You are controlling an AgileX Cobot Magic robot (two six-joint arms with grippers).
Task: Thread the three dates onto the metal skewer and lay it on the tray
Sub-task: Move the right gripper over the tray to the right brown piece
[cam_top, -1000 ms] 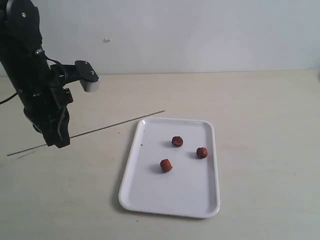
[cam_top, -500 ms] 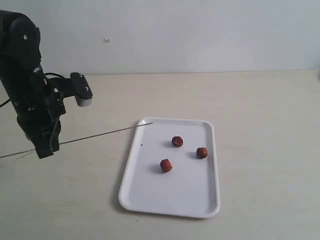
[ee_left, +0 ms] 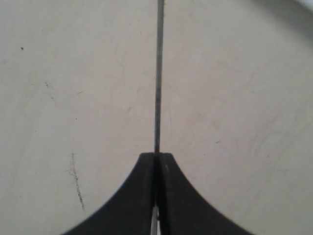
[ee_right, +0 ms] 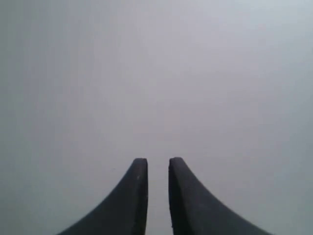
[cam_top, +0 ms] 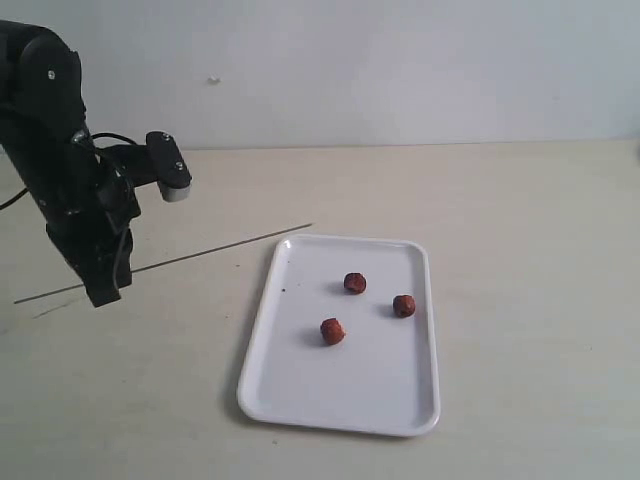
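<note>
**Skewer gripped left of the tray; three dates loose on it**

Counts: one tray, one skewer, three dates, two end effectors (only one shows from the room).

Tray (cam_top: 380,395): white, flat on the pale bench (cam_top: 520,210). It is my landmark for everything below.

Dates: all three sit on the tray floor, in its middle and a little toward its far end. They are apart from one another and touch no rim.
- first date (cam_top: 355,283): nearest the tray's far edge.
- second date (cam_top: 403,305): closest to the tray's right rim.
- third date (cam_top: 332,331): nearest the tray's centre, on the left side of the group.

Metal skewer (cam_top: 220,248) (ee_left: 158,73): thin, straight and bare. It slants off to the left of the tray. Its near tip ends just by the tray's far-left corner, and its other end runs well away to the left. I cannot tell whether it clears the bench.

Left end effector (cam_top: 105,290) (ee_left: 156,156): well left of the tray, pointing down. Its jaws are pressed together on the skewer, gripping it part-way along, with a short tail sticking out beyond.

Right end effector (ee_right: 158,164): I cannot place it against the tray. Its own camera shows a narrow gap between the jaws, nothing in it, and only blank grey behind.
</note>
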